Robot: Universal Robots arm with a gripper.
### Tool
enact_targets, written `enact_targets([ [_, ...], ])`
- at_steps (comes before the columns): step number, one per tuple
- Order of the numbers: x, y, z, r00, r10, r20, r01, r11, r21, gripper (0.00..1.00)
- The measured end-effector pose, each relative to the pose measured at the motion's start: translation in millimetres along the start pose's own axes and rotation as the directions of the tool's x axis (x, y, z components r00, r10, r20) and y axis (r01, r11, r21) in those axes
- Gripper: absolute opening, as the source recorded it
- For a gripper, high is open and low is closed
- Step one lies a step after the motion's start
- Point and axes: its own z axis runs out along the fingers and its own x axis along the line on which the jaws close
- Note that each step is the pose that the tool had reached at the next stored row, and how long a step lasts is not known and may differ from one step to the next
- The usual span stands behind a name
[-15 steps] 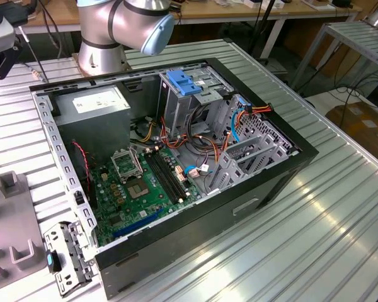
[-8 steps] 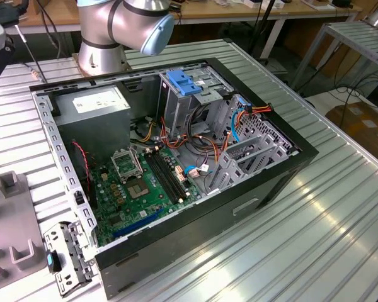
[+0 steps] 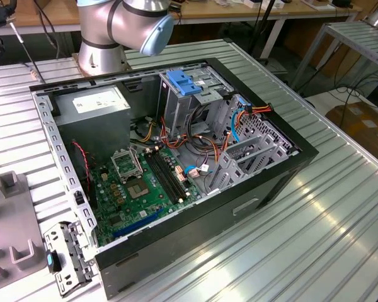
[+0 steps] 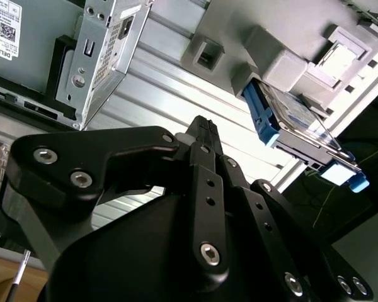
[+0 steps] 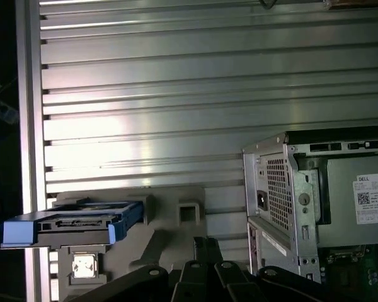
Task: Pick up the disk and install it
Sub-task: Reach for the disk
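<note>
Resting outside the computer case point(image 3: 176, 242), the disk point(image 5: 69, 225) stands upright in a grey fixture point(image 5: 176, 220) that stands on the ribbed aluminium table point(image 5: 176, 94) just beside the case's perforated metal end. Its dark body sits between bright blue carrier rails, and one blue end juts past the fixture's edge on the side away from the case. In the second wrist view the disk point(image 4: 302, 135) sits tucked among the fixture's point(image 4: 271, 63) raised grey blocks, with the case's metal corner point(image 4: 94, 50) across a strip of bare table point(image 4: 157, 82). The gripper point(image 5: 203, 242) hangs over that strip, outside the case and apart from the disk. Its black fingers are pressed together tip to tip, with nothing between them, and the same closed tips point(image 4: 205, 126) show in the second wrist view. In the exterior view the case lies open on its side. Within it are a green motherboard point(image 3: 145, 182), a grey power supply point(image 3: 91, 104) and a light-blue latch piece point(image 3: 183, 82) on the drive cage. The arm's base point(image 3: 101, 38) stands beyond the case's far wall, and part of the grey fixture point(image 3: 25, 220) lies off the case's near corner, towards the exterior view's left.
</note>
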Motion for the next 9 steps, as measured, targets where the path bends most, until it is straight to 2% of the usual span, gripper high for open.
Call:
enact_targets([
  [3,6.0,-0.4,0.0,1.0000,0.000,-0.0019,0.000,1.0000,0.0001,0.11],
  [9,12.5,-0.9,0.0,1.0000,0.000,-0.0045,0.000,1.0000,0.0003,0.11],
])
